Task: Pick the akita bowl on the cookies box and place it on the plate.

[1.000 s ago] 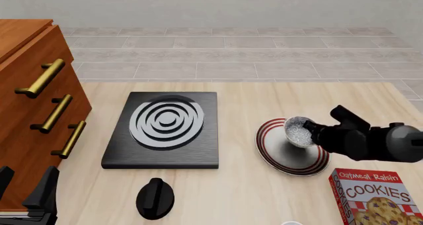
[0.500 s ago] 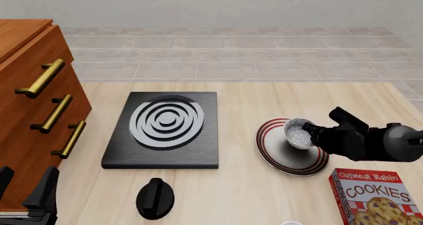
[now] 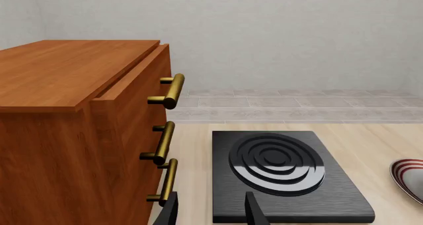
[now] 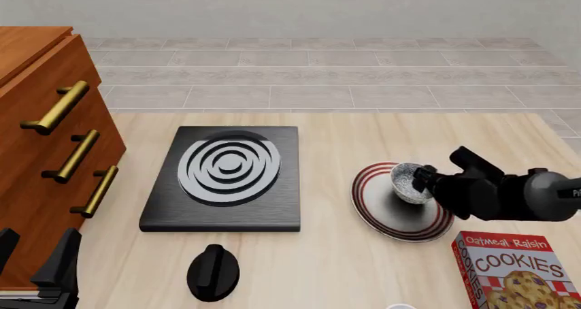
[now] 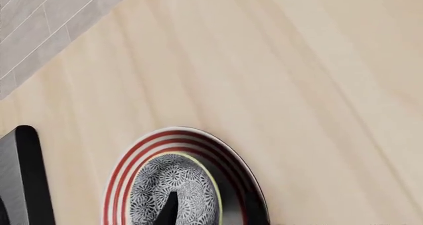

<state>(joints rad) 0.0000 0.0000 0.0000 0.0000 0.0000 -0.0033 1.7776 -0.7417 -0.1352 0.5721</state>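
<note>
The bowl (image 4: pixel 410 182) is over the plate (image 4: pixel 377 210), right of the stove (image 4: pixel 224 178). The box (image 4: pixel 513 269) is lying nearer than the plate, the knob (image 4: pixel 212 271) nearer than the stove, the cabinet (image 4: pixel 45 145) standing far left.

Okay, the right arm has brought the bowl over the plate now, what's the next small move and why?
Probably lift the open right tool away. The akita bowl already sits over the plate, inside its red rings, with the cookies box left behind. Whether the bowl touches the plate yet cannot be told, so make sure of that before backing the fingers away. The left tool is idle by the stove.
</note>
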